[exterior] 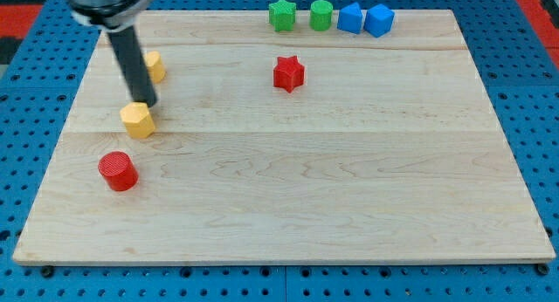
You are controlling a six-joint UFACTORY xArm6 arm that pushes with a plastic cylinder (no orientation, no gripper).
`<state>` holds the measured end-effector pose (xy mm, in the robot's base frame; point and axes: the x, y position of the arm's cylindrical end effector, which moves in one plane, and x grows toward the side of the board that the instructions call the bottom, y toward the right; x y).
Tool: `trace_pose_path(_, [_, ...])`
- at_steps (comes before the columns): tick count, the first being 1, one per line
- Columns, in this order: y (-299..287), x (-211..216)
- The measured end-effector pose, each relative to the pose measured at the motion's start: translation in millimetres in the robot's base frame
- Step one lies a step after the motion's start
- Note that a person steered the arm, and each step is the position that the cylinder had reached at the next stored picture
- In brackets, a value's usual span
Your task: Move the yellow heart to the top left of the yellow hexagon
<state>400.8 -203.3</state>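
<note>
Two yellow blocks lie at the view's left. The lower one (137, 120) looks like the yellow hexagon. The upper one (156, 66) looks like the yellow heart, and my rod hides its left part, so its shape is not certain. The hexagon sits below and slightly left of the heart. My tip (150, 105) is between them, touching or almost touching the hexagon's upper right edge.
A red cylinder (117, 171) lies below the hexagon, near the board's left edge. A red star (288, 73) is at the upper middle. A green star (281, 15), a green cylinder (320, 15) and two blue blocks (350, 17) (379, 20) line the top edge.
</note>
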Motion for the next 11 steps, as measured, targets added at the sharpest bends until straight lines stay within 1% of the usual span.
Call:
trace_pose_path(1, [-9.6, 54.0])
trace_pose_path(2, [-1.0, 66.8])
trace_pose_path(3, [64.1, 20.2])
trace_pose_path(4, [103.7, -40.4])
trace_pose_path(5, [75.7, -120.3])
trace_pose_path(6, [22.1, -132.3])
trace_pose_path(7, [26.0, -68.1])
trace_pose_path(8, [-7.5, -55.6])
trace_pose_path(9, [-13.8, -86.7])
trace_pose_path(10, [-19.4, -53.7])
trace_pose_path(11, [-8.2, -16.6])
